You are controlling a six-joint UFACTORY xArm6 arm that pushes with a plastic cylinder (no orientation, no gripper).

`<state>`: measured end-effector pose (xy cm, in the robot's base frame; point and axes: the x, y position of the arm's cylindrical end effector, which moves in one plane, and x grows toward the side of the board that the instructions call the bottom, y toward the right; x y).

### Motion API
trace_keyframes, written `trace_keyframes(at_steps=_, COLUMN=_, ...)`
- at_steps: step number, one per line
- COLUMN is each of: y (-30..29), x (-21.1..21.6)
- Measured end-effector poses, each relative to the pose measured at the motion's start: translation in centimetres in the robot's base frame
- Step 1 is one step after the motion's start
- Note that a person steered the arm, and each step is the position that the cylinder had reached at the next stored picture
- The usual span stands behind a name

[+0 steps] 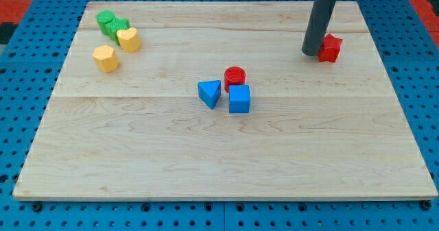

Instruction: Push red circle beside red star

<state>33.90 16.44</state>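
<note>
The red circle (234,75) lies near the middle of the wooden board, touching the top of a blue cube (239,99). The red star (330,48) lies at the view's upper right. My tip (311,53) rests on the board right against the star's left side, far to the right of the red circle. The dark rod rises from it toward the view's top.
A blue triangle (210,93) sits just left of the blue cube. At the view's upper left are two green blocks (111,23), a yellow heart-like block (129,39) and a yellow hexagon-like block (105,58). The board (219,155) lies on a blue pegboard.
</note>
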Motion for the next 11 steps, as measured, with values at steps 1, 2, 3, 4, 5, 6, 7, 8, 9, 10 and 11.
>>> trace_keyframes(at_steps=1, y=-0.1, x=0.0)
trace_keyframes(at_steps=2, y=-0.1, x=2.1)
trace_keyframes(at_steps=3, y=-0.1, x=5.2)
trace_keyframes(at_steps=4, y=-0.1, x=5.8)
trace_keyframes(at_steps=5, y=-0.2, x=7.5)
trace_keyframes(at_steps=6, y=-1.6, x=9.8)
trace_keyframes(at_steps=7, y=-6.1, x=9.9)
trace_keyframes(at_steps=8, y=-11.4, x=9.7)
trace_keyframes(at_steps=9, y=-17.7, x=8.2)
trace_keyframes(at_steps=10, y=-19.2, x=5.9)
trace_keyframes(at_steps=11, y=-24.0, x=5.1)
